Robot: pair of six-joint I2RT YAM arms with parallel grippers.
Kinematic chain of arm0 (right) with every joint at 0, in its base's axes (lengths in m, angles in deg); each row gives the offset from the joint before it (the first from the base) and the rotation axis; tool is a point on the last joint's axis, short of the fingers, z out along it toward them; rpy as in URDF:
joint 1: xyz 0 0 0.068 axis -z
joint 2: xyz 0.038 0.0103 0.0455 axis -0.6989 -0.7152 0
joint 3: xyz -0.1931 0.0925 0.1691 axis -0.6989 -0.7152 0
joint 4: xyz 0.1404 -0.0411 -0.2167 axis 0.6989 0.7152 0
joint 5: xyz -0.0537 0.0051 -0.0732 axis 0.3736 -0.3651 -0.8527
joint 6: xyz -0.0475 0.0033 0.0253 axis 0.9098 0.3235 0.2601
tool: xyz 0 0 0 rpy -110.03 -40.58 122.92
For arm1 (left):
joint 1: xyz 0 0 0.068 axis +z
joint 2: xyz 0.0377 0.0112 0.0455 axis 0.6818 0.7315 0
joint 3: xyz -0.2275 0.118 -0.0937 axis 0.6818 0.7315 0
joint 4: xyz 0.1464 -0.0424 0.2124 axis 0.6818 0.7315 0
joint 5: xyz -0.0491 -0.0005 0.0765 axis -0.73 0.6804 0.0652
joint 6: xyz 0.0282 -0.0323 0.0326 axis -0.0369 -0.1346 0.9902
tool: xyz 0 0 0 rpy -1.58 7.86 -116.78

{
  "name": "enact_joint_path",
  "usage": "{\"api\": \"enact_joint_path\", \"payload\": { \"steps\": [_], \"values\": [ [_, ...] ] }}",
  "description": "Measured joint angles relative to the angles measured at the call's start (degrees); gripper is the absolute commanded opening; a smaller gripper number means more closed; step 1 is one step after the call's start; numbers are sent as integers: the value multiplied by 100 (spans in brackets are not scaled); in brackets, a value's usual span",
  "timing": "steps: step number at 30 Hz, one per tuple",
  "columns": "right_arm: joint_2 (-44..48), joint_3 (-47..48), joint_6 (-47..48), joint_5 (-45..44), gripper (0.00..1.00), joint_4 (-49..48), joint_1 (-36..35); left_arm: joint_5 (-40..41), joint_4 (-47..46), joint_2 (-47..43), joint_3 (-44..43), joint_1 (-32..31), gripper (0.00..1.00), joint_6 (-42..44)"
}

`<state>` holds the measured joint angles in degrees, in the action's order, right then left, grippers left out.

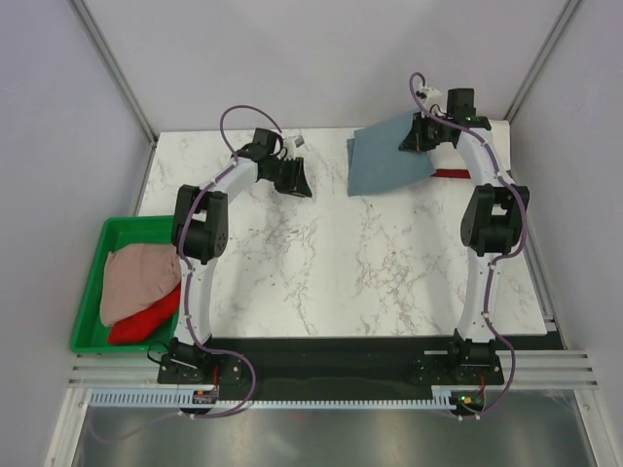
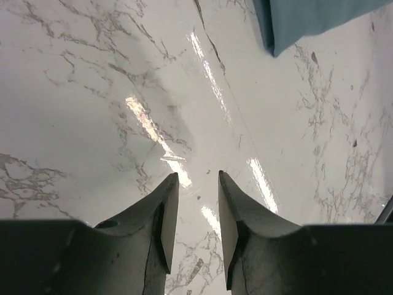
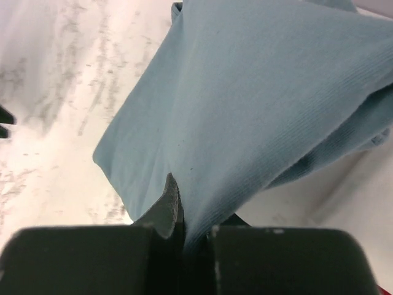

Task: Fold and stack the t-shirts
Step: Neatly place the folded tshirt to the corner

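Right fingers (image 3: 167, 209) closed on an edge of the blue-grey t-shirt (image 3: 258, 110), which spreads ahead of them over the counter (image 1: 331, 263). Left fingers (image 2: 164, 215) a narrow gap apart, gripping nothing; shirt corner lies ahead, to their right.

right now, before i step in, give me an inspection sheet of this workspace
surface: marble-pattern table, light glare in the left wrist view
job's things: blue-grey t-shirt at the far right, gripped at one edge; pink t-shirt and red t-shirt heaped in the green tray at the left
stack: red folded t-shirt beside the blue-grey t-shirt, only an edge showing
grippers: left gripper jaws open above bare marble; right gripper jaws shut on the blue-grey t-shirt
cables: purple cable loops along each arm, no snag seen
surroundings: pale walls, metal frame
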<state>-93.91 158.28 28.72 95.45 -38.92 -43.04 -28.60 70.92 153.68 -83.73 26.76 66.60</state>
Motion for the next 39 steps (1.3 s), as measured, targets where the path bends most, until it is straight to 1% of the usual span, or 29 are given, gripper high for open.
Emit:
{"api": "enact_joint_path", "payload": {
  "steps": [7,12,17,28,33,39],
  "values": [
    [26,229,520,-743,0,275,247,24,15,0,-59,-59,40,50],
    [26,605,791,-1023,0,407,352,22,20,0,-59,-140,40,52],
    [26,957,940,-1163,0,409,516,22,35,0,-59,-214,40,57],
    [-35,1366,981,-1241,0,409,1099,28,46,0,-59,-321,40,118],
    [-284,1762,977,-1276,0,229,1353,79,85,0,-59,-404,40,175],
    [-686,1884,979,-1478,0,-157,1552,146,173,-22,-15,-481,40,251]
  ]
}}
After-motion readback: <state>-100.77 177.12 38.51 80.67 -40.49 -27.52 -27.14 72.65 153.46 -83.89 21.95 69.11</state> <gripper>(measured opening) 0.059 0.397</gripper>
